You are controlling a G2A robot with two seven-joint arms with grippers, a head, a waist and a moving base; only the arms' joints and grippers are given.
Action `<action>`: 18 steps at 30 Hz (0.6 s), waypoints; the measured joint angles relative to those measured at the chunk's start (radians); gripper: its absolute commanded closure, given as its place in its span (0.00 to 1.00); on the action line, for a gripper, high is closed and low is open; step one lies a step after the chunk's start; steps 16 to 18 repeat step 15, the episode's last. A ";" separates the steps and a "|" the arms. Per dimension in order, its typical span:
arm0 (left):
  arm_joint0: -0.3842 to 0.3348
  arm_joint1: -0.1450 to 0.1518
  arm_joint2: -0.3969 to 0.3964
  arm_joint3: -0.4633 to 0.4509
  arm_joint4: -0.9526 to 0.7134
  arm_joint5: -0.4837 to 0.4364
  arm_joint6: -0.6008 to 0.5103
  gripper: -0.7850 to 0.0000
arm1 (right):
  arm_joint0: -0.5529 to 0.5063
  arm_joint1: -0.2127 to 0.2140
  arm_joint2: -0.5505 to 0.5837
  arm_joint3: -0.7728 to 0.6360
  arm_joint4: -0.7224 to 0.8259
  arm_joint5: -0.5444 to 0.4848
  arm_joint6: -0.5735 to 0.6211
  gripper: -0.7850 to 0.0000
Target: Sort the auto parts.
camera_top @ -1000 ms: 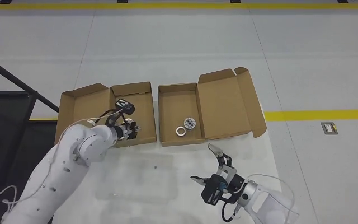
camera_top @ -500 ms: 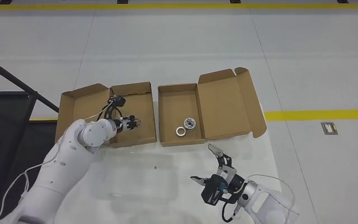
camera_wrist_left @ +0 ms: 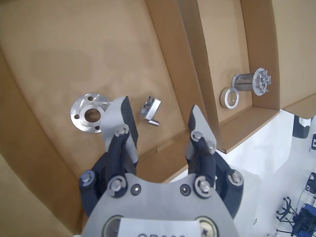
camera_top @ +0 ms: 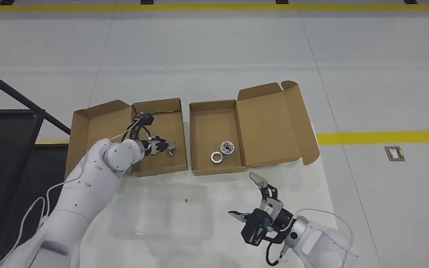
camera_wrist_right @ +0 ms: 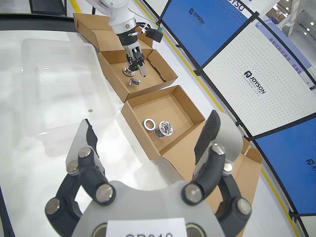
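Left fingers (camera_wrist_left: 128, 117) spread apart, empty, hovering inside left box (camera_wrist_left: 61, 38). Small L-shaped metal bracket (camera_wrist_left: 150, 111) lies on box floor, seen between fingertips, untouched. Round holed flange (camera_wrist_left: 85, 115) beside it. Right fingers (camera_wrist_right: 207, 134) wide open, empty, outside box, above desk (camera_wrist_right: 24, 168).

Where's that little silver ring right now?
In the top view, the ring lies in the right-hand cardboard box, near its robot-side wall, just beside the flanged metal cylinder.
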 measured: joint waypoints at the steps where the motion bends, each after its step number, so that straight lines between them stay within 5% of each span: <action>1: 0.000 0.000 -0.004 0.000 0.002 -0.006 0.005 0.29 | 0.000 0.000 0.000 0.000 0.000 0.000 0.000 0.00; 18: 0.088 0.072 -0.207 -0.203 -0.069 -0.085 -0.084 0.23 | 0.000 0.000 0.000 0.000 0.000 0.000 0.000 0.00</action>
